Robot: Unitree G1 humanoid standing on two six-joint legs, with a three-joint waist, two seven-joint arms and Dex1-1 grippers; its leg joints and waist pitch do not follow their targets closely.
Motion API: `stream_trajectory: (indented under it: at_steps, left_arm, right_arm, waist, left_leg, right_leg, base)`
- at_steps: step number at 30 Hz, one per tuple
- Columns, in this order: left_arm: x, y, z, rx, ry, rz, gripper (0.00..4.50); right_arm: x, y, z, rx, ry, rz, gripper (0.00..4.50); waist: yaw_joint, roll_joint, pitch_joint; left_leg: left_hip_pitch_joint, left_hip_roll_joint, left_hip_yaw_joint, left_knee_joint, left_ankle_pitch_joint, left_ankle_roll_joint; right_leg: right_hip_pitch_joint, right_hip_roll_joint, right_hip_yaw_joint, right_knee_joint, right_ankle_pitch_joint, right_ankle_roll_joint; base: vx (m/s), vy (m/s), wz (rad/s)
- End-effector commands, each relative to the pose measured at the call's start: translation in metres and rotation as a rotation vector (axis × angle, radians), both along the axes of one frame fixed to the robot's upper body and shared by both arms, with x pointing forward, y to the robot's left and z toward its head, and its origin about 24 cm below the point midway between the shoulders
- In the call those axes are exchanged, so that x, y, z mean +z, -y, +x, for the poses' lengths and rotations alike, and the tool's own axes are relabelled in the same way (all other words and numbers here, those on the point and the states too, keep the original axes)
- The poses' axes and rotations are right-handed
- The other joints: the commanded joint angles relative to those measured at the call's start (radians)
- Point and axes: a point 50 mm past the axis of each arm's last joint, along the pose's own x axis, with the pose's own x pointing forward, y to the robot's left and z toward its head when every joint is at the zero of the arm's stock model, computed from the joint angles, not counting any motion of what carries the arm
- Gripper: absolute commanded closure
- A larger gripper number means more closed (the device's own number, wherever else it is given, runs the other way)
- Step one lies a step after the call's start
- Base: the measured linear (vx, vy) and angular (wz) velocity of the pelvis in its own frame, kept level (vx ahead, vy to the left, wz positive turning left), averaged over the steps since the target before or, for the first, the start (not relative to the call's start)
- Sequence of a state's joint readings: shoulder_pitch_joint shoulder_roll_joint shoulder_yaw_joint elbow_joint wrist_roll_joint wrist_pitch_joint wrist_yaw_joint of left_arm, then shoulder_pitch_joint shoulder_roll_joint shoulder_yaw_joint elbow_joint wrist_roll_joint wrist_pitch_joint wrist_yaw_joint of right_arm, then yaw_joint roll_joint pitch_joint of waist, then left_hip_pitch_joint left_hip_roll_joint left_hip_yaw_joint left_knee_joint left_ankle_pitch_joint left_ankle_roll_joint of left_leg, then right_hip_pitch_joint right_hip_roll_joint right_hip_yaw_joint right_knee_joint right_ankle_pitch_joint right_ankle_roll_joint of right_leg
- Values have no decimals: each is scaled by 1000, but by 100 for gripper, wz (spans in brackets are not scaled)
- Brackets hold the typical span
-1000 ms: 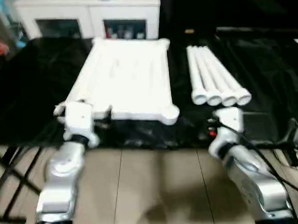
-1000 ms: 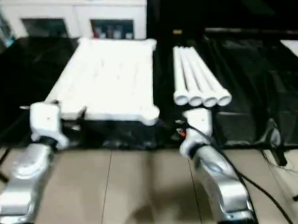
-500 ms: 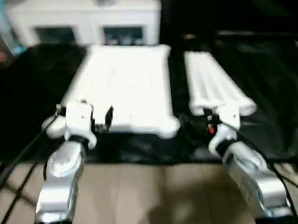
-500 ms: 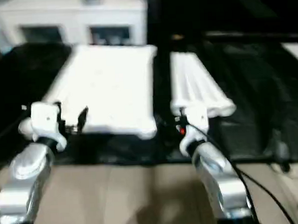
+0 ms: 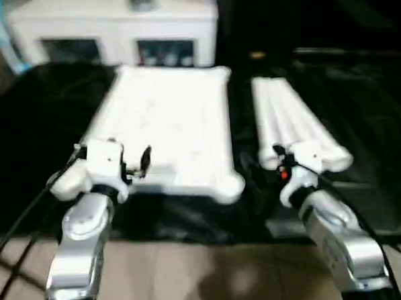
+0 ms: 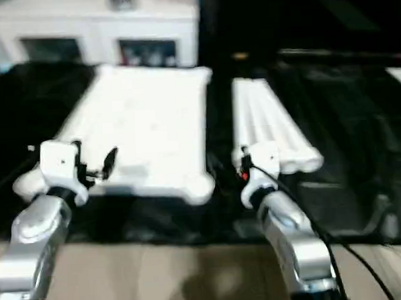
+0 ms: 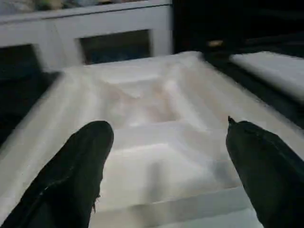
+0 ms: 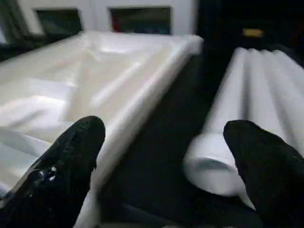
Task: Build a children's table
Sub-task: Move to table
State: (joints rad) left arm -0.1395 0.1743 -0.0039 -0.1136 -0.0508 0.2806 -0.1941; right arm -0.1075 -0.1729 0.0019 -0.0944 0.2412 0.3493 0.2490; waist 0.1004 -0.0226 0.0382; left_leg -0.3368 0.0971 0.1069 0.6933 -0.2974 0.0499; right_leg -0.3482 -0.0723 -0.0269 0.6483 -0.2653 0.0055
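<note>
- Table top [image 5: 166,128] lies underside up on black-covered worktop [image 5: 44,124], w/ four legs [image 5: 297,128] side by side just to its right.
- Left tool [image 7: 166,166] spread wide, empty – at top's near edge.
- Right tool [image 8: 161,161] spread wide, empty – btwn top & legs' near ends.
- White cabinet [image 5: 113,27] behind.

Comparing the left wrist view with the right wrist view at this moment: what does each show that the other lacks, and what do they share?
Left wrist view alone: the left gripper, its black fingers spread wide, looking straight over the ribbed underside of the table top.

Right wrist view alone: the right gripper, also open, aimed at the dark gap between the top's rim and the row of white legs, with the nearest leg's open round end close to one finger.

Both: the upturned table top, the white cabinet with glass doors behind it, and the black cloth.
</note>
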Motion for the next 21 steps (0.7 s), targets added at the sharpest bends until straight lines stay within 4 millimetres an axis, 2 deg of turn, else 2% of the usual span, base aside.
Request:
stream_trajectory:
  at_steps: [1,2,3,4,5,6,7,8,9,10,11,12,13,14,15,16,17,18,19,20,21]
  left_arm:
    - [6,-9,0,24,16,15,17]
    - [6,-9,0,24,16,15,17]
    - [6,-9,0,23,16,15,17]
    - [6,-9,0,22,16,15,17]
    - [6,-9,0,20,15,15,17]
    - [6,-9,0,20,15,15,17]
    - [6,-8,0,19,14,16,17]
    - [6,-8,0,18,14,16,17]
    - [6,-8,0,18,14,16,17]
    - [6,-8,0,17,14,16,17]
    - [6,-8,0,17,14,16,17]
    - [6,-8,0,17,14,16,17]
    - [6,-8,0,17,14,16,17]
    - [6,-8,0,16,14,17,17]
    - [6,-8,0,16,14,17,17]
    - [6,-8,0,15,14,17,17]
    - [6,-8,0,15,14,17,17]
    - [6,-8,0,15,14,18,17]
    - [6,-8,1,15,14,18,17]
    - [6,-7,1,13,13,19,17]
    - [6,-7,1,10,13,23,17]
  right_arm:
    - [4,-5,2,18,8,9,3]
    - [3,-6,2,19,8,8,3]
    - [3,-6,2,19,7,7,3]
    - [3,-6,2,19,7,7,3]
    - [3,-6,2,19,6,6,3]
    - [3,-6,2,19,6,6,3]
    - [3,-6,1,19,6,6,3]
    - [3,-6,1,19,5,7,3]
    - [3,-6,1,19,5,7,3]
    - [2,-6,1,19,3,6,3]
    - [2,-6,1,19,3,6,3]
    - [2,-6,1,20,2,6,3]
    - [2,-6,1,21,1,5,3]
    - [2,-7,1,25,0,5,3]
    - [2,-7,1,26,0,5,3]
    - [2,-7,1,28,0,5,3]
    - [2,-7,1,29,0,6,3]
    - [2,-7,1,31,0,6,3]
    - [2,-8,1,32,0,6,3]
    - [2,-8,1,36,0,5,3]
    - [2,-8,1,41,1,5,3]
  waist:
    - [38,-19,-38]
    - [40,-1,-36]
    - [33,32,-32]
    - [32,53,-36]
    - [-21,79,-44]
    - [-32,72,-57]
    - [-36,74,-59]
    - [-39,65,-60]
    - [-42,49,-48]
    - [-44,38,-46]
    - [-8,-27,-49]
    - [16,-19,-39]
    - [26,-19,-49]
    - [43,-11,-53]
    - [37,1,-46]
    - [33,33,-44]
    - [29,53,-51]
    - [-3,82,-52]
    - [-23,92,-54]
    - [-40,77,-74]
    - [-34,71,-73]
  left_leg:
    - [-85,40,-21,2,41,10]
    - [-76,50,-16,-38,93,-5]
    - [-46,77,-7,-111,105,0]
    - [-20,97,-10,-158,52,5]
    - [77,166,-85,-200,-202,40]
    - [116,182,-109,-203,-220,86]
    - [131,193,-130,-201,-210,138]
    - [147,202,-147,-188,-108,272]
    - [133,188,-125,-183,-38,351]
    - [114,163,-104,-179,-28,349]
    - [-3,10,9,-90,-61,215]
    - [-35,6,8,-38,-67,169]
    - [-70,27,-8,1,-23,119]
    - [-94,30,-18,11,57,36]
    - [-109,46,-23,-14,113,5]
    - [-81,71,-18,-91,167,11]
    - [-52,84,-13,-129,183,13]
    - [13,137,-75,-175,111,84]
    - [80,175,-115,-184,-2,133]
    - [132,209,-165,-175,-23,257]
    - [137,205,-164,-152,101,362]
  right_leg:
    - [123,-171,123,-158,-369,-197]
    - [115,-135,82,-160,-350,-246]
    - [100,-96,27,-167,-373,-247]
    - [84,-55,-1,-153,-354,-212]
    - [16,9,-41,-49,-219,-164]
    - [-8,3,-42,-21,-149,-151]
    - [-27,1,-40,7,-111,-123]
    - [-63,-12,-32,39,-70,-52]
    - [-80,-29,-17,39,-34,-16]
    - [-65,-38,-8,10,-1,-24]
    - [71,-94,87,-114,11,-88]
    - [109,-166,138,-157,-120,-135]
    - [148,-198,154,-160,-197,-180]
    - [155,-167,131,-148,-195,-215]
    - [156,-142,95,-143,-133,-262]
    - [132,-94,35,-143,-139,-262]
    - [124,-65,1,-142,-154,-233]
    - [66,20,-46,-60,-132,-151]
    - [5,24,-49,-6,-162,-126]
    - [-42,6,-39,54,-147,-63]
    - [-90,-4,-30,83,-104,11]
  base:
    - [100,-45,-5]
    - [100,-45,-5]
    - [100,-2,5]
    - [132,58,1]
    - [132,58,1]
    - [167,74,2]
    - [151,45,9]
    - [151,45,9]
    - [132,4,6]
    - [114,-44,5]
    - [114,-44,5]
    - [108,-73,13]
    - [126,-69,7]
    - [126,-69,7]
    - [123,-46,-6]
    - [123,0,0]
    - [123,0,0]
    - [173,45,1]
    - [194,40,1]
    - [194,40,1]
    - [141,14,5]
